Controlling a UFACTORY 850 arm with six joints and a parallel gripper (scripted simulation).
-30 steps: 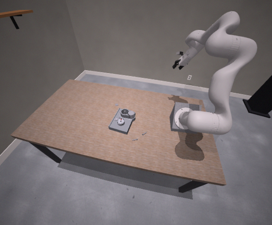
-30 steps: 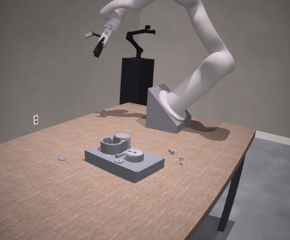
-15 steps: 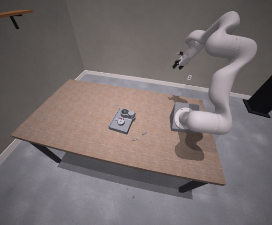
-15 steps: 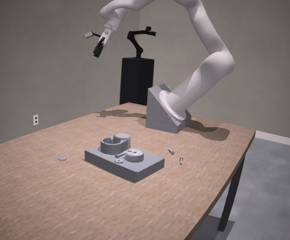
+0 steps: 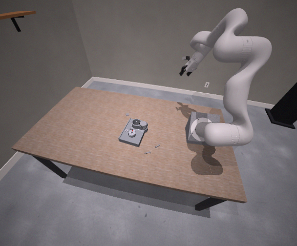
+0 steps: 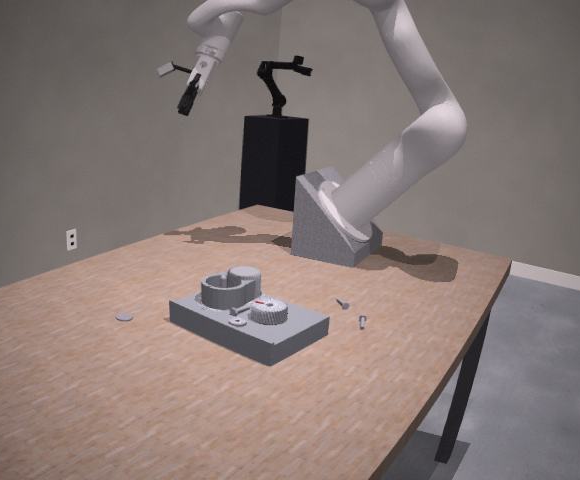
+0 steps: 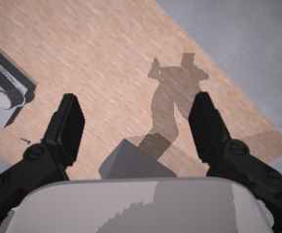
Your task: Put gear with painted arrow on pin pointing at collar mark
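Note:
The grey timing case (image 5: 132, 132) lies near the middle of the wooden table; it also shows in the exterior view (image 6: 249, 320) and at the left edge of the wrist view (image 7: 5, 94). The loose gear with the red arrow (image 5: 131, 132) lies flat on the case's near half (image 6: 268, 311). Behind it stands the round collar (image 6: 221, 290) with the thin pin (image 6: 223, 279) inside, next to a fixed gear (image 6: 244, 276). My gripper (image 5: 185, 71) (image 6: 186, 103) (image 7: 136, 106) hangs high above the table's far side, far from the case, open and empty.
Two loose bolts (image 5: 151, 148) lie on the table right of the case (image 6: 351, 312). A small disc (image 6: 123, 316) lies to its left. The arm's grey wedge base (image 6: 326, 219) stands at the far right. A black pedestal (image 6: 273, 160) stands behind the table.

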